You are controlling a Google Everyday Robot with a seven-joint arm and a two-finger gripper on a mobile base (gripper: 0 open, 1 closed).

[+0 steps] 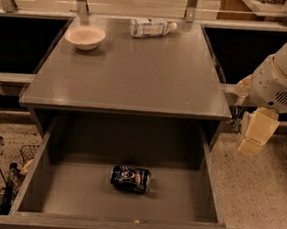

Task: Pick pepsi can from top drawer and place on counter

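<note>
Blue pepsi can (130,178) lying sideways in open top drawer (76,196), tool (256,132) right of counter (137,76), grip open and empty

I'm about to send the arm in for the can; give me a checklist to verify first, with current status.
1. The top drawer is open: ok.
2. The pepsi can lies on its side mid-drawer, nothing over it: ok.
3. The gripper is above the can: not ok, it hangs right of the cabinet, outside the drawer.
4. Nothing held by the gripper: ok.
5. The counter front is free of the bowl and bottle, both at the back: ok.
</note>
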